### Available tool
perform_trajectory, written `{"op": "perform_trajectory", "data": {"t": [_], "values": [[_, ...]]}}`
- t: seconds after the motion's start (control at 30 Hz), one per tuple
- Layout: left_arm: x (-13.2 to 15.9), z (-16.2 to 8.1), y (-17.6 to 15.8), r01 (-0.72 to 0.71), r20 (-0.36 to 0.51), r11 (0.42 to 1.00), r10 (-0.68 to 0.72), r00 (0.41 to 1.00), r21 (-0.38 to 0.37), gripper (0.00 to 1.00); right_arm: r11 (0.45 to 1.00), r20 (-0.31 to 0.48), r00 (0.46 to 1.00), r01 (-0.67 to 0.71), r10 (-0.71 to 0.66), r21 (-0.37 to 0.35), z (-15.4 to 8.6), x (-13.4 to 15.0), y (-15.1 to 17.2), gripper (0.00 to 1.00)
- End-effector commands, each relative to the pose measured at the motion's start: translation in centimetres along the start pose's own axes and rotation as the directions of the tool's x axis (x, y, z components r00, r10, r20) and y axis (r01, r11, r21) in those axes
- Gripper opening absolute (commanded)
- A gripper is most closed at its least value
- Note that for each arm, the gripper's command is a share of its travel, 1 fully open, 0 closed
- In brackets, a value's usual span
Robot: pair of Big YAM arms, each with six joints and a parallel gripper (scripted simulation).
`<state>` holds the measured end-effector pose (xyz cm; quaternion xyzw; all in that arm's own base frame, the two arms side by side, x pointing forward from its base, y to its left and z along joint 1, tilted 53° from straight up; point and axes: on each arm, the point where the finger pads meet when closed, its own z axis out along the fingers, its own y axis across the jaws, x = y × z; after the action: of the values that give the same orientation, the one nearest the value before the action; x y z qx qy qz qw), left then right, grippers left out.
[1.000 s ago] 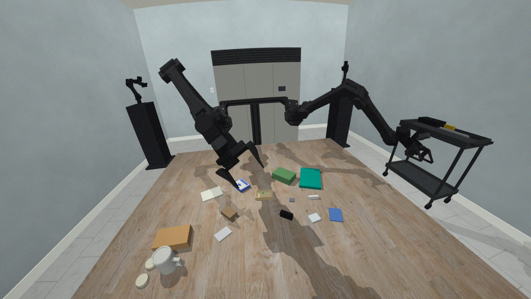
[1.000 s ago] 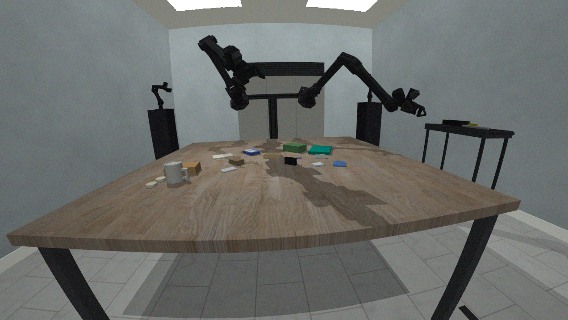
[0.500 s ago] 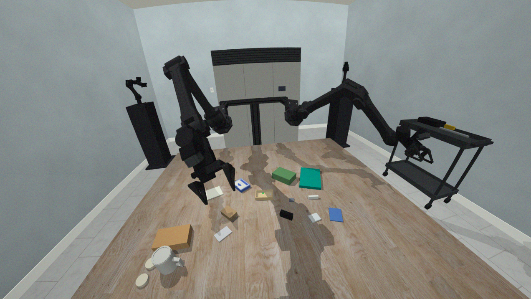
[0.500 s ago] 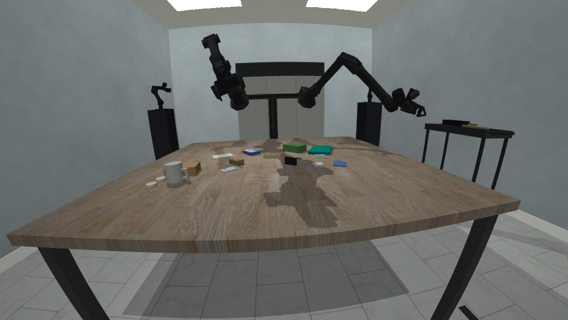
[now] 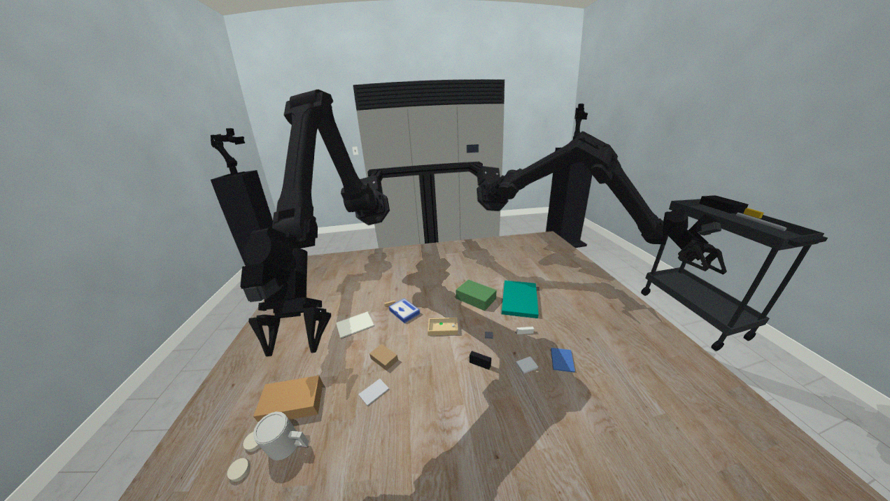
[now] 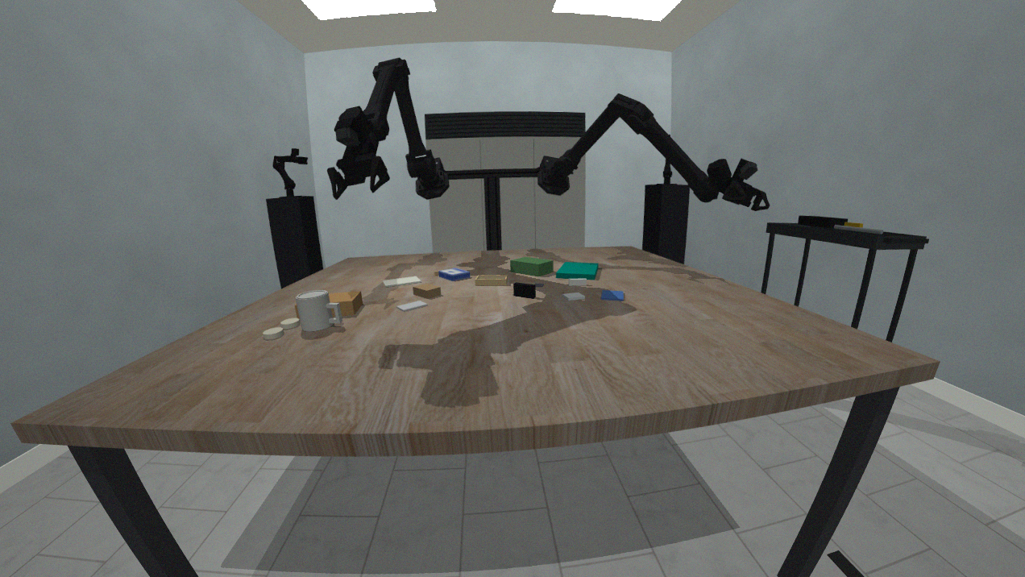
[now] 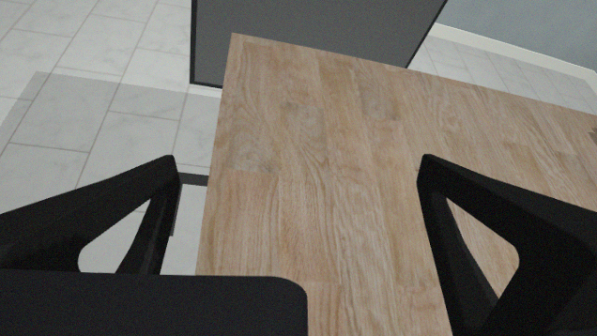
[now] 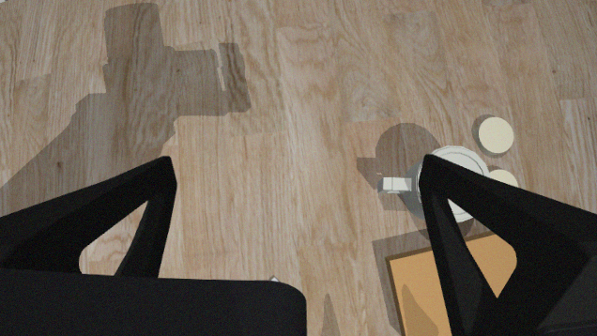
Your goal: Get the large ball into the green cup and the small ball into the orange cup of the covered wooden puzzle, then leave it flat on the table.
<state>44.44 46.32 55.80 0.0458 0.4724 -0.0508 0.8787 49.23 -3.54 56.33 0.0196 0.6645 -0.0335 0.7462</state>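
Evidently, reaching the puzzle comes first: the wooden puzzle [image 5: 442, 332] [image 6: 491, 282] lies flat mid-worktop [image 5: 653, 404] [image 6: 681, 365] [image 7: 305, 211] [image 8: 258, 211], while right hand [image 5: 290, 353] [image 6: 354, 194] [image 8: 298, 156] and left hand [image 5: 714, 270] [image 6: 761, 206] [image 7: 298, 168] gape wide, gripping nothing. Next, the right should swing over it.

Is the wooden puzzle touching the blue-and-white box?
Apart. The top view shows it: a strip of bare wood runs between the wooden puzzle and the blue-and-white box.

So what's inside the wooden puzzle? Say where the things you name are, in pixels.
In the top view, a small green spot and a pale speck show inside the puzzle [image 5: 429, 332] [image 6: 491, 283]. They're too small to identify as cups or balls. The exterior view shows its near wall, hiding the inside.
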Motion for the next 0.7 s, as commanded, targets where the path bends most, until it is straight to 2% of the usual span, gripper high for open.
{"op": "perform_trajectory", "data": {"t": [0.0,0.3,0.37,0.67], "values": [[-1.4,0.4,-0.3,-0.025,0.013,1.0,0.025,1.0,0.01,1.0,0.996,0.034,0.999,-0.004,0.001,0.094,-1.1,-1.2,-4.7,1.0],[-1.4,0.4,-0.3,-0.025,0.013,1.0,0.025,1.0,0.01,1.0,0.934,0.024,0.999,0.027,-0.039,0.357,-4.1,-1.4,-17.6,1.0],[-1.4,0.4,-0.3,-0.025,0.013,1.0,0.025,1.0,0.01,1.0,0.934,0.024,0.999,0.027,-0.039,0.357,-4.1,-1.4,-17.6,1.0],[-1.4,0.4,-0.3,-0.025,0.013,1.0,0.025,1.0,0.01,1.0,0.799,0.004,0.997,0.058,-0.075,0.599,-10.6,-1.9,-29.3,1.0]]}}
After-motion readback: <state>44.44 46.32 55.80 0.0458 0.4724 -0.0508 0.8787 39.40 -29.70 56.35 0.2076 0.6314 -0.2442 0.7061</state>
